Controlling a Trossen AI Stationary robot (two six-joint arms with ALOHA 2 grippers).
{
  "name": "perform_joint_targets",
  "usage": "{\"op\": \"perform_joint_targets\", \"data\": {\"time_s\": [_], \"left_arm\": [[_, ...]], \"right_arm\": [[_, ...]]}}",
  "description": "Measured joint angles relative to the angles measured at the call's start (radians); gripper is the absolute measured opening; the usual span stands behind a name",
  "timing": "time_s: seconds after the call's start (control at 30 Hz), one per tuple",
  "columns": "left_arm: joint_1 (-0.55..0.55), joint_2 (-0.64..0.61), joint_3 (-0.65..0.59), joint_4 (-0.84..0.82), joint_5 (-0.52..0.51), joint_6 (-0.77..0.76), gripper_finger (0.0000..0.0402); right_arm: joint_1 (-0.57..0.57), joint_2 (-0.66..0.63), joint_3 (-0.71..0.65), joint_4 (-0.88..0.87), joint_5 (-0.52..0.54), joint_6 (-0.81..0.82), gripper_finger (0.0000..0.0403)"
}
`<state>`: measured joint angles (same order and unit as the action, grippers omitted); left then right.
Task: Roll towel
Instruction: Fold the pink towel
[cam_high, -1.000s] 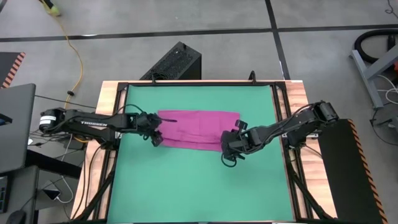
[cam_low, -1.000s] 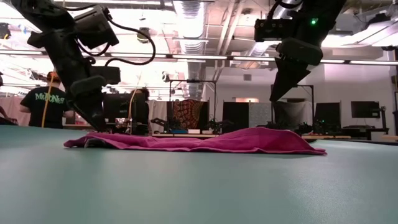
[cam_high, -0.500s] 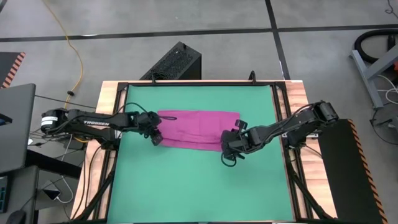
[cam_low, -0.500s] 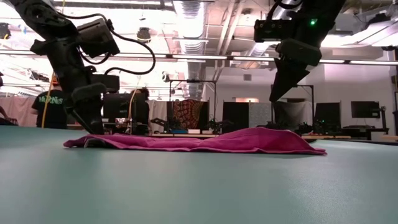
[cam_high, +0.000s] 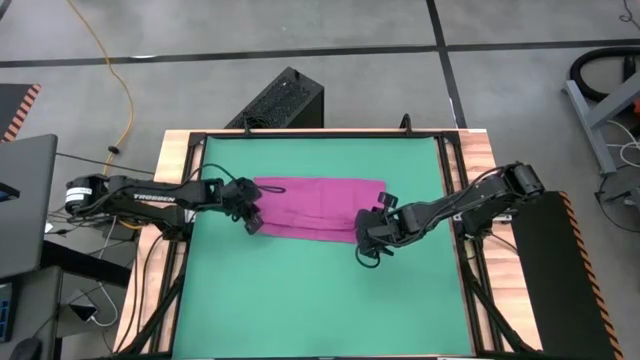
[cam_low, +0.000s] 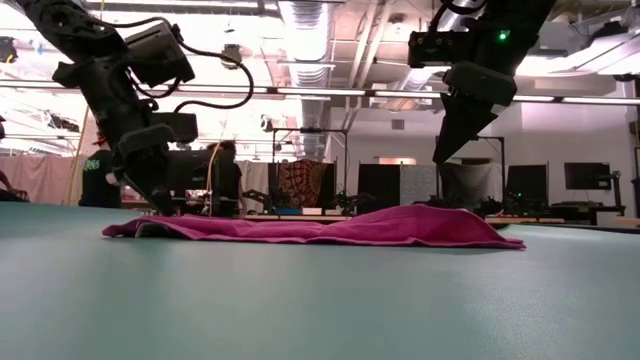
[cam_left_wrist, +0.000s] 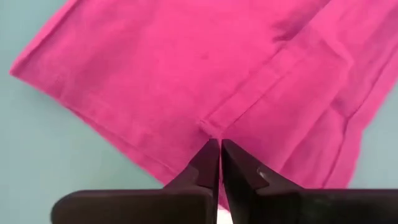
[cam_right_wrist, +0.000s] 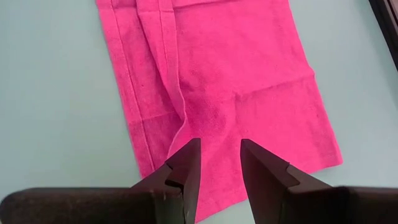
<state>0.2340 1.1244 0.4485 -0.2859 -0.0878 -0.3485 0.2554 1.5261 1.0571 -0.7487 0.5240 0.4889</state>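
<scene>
Now-closed left gripper (cam_left_wrist: 220, 149), "TROSSEN"-lettered arm (cam_high: 150, 197), at towel (cam_high: 318, 208) edge

White lettering ran along the left arm (cam_high: 150, 197) in the high view, reading roughly "TROSSEN", on the link behind its fingers. No other text could be read.

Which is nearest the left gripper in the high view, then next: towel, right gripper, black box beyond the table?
1. towel: at the left gripper, its near end under the shut fingers.
2. black box: on the floor past the table's far edge.
3. right gripper: at the towel's other end.
</scene>
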Motion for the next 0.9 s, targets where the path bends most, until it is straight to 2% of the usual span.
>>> {"op": "perform_joint_targets", "data": {"time_s": [0.3, 0.9], "left_arm": [[-0.092, -0.035, 0.011, -0.038, 0.02, -0.007, 0.0], [-0.301, -0.042, 0.012, -0.134, -0.086, -0.102, 0.0]], "right_arm": [[0.0, 0.0, 0.0, -0.003, 0.0, 0.0, 0.0137], [0.0, 0.0, 0.0, -0.002, 0.0, 0.0, 0.0137]]}}
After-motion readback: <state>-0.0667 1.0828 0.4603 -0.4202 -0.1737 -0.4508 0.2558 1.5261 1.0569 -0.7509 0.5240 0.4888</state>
